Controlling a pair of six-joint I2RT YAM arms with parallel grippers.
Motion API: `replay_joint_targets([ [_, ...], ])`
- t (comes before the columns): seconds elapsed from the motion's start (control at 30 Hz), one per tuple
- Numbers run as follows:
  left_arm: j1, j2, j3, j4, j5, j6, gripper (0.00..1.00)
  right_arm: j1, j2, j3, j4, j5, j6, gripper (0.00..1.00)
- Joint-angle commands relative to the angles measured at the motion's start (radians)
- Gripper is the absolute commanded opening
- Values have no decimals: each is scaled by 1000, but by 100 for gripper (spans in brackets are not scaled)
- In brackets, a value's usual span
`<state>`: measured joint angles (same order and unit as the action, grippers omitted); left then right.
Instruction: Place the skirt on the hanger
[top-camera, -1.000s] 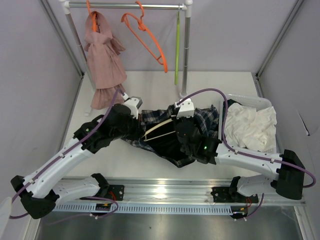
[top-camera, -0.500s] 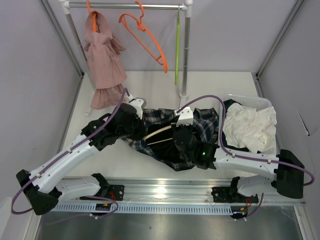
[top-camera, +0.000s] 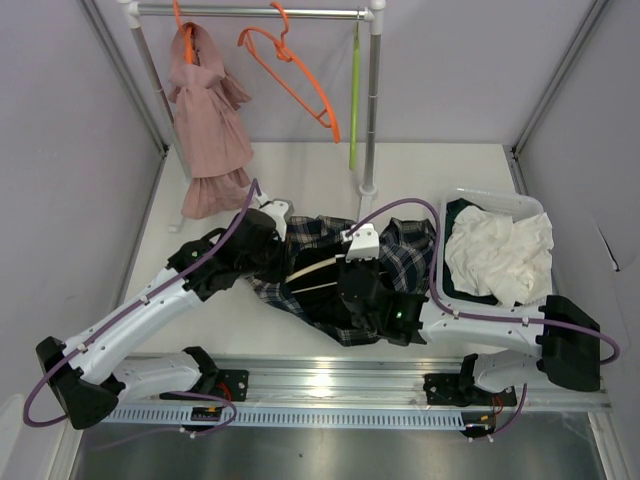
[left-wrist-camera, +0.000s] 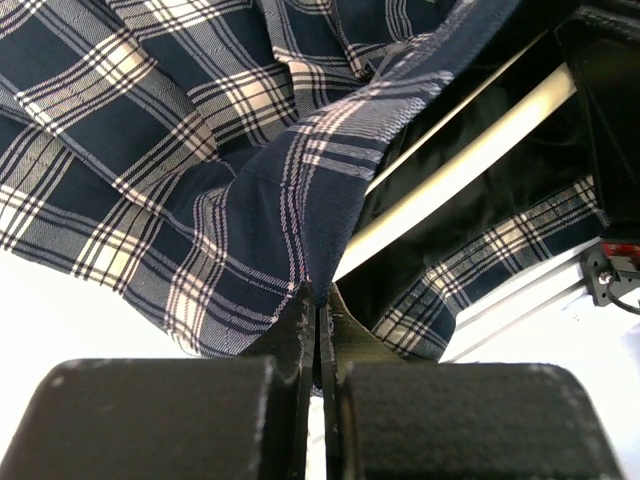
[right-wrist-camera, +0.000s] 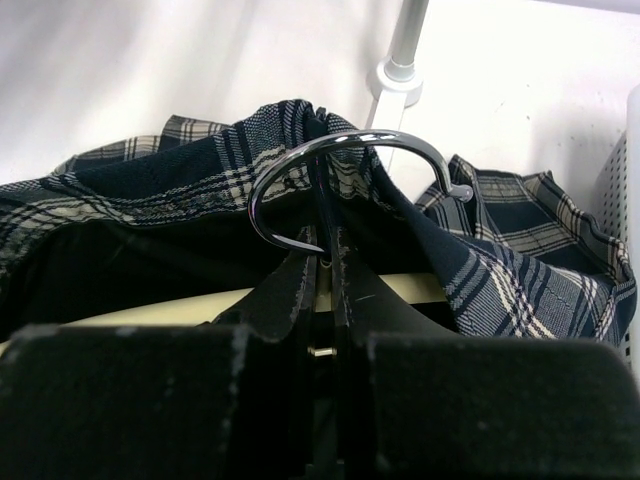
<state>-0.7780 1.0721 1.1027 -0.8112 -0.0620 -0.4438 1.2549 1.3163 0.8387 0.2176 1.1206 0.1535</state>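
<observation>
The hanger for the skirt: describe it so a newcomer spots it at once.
On the table, find the plaid skirt at its centre. The hanger lies partly inside it, pale cream bars showing, unlike the orange hangers and green hanger on the rack behind.

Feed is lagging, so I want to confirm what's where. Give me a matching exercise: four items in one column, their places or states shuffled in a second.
Things:
1. skirt
2. hanger
3. white cloth
4. pink garment

Places or states:
A. heaped in the basket
B. hanging from the rail
C. pinched by the left gripper
D. gripped near its hook by the right gripper

Pairs: 1-C, 2-D, 3-A, 4-B.
</observation>
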Motion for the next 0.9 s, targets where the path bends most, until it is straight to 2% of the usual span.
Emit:
replay_joint_targets([
  [0.0,2,-32,29,98,11,-24,0,43,32,-27,78,16,23,0],
  [0.17,2,-43,28,93,11,-33,0,52,55,-29,94,56,-8,0],
  [0.27,2,-29,28,99,21,-36,0,89,29,-20,153,67,-86,0],
  [0.4,2,-21,51,110,42,-45,0,110,81,-9,249,91,-216,0],
  [0.5,2,-17,71,106,47,-44,0,115,106,5,258,90,-246,0],
  [0.73,2,-8,101,103,51,-36,0,144,55,60,246,62,-287,0],
  [0.83,2,-1,118,99,50,-19,9,147,-20,98,162,7,-253,0],
  [0.87,2,-3,123,107,53,-12,17,147,-46,134,135,-5,-246,0],
])
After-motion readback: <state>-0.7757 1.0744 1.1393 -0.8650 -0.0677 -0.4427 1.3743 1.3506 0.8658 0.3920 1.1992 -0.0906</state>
